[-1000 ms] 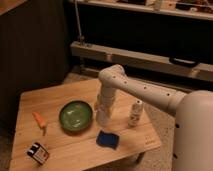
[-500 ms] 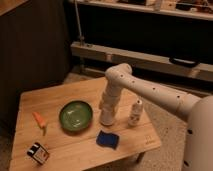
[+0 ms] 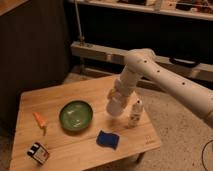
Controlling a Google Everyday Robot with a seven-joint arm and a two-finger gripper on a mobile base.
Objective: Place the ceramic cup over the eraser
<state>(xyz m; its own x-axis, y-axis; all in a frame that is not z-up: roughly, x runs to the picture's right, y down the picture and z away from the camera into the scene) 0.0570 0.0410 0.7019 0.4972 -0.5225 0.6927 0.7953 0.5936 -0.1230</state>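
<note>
The white ceramic cup [image 3: 115,108] hangs at the end of my arm, well above the table's right half, between the green bowl and the small bottle. My gripper [image 3: 116,99] comes down on it from above and is shut on the cup. The eraser [image 3: 38,152], a small block with black, white and orange-red bands, lies at the table's front left corner, far from the cup and the gripper.
On the wooden table [image 3: 60,100] there is a green bowl [image 3: 76,116] left of the cup, a small white bottle [image 3: 134,113] close on its right, a dark blue pad [image 3: 108,139] in front, and an orange carrot-shaped thing [image 3: 39,120] at the left.
My gripper and the cup have moved well up, and slightly to the right, towards the small bottle. Nothing else on the table has moved.
</note>
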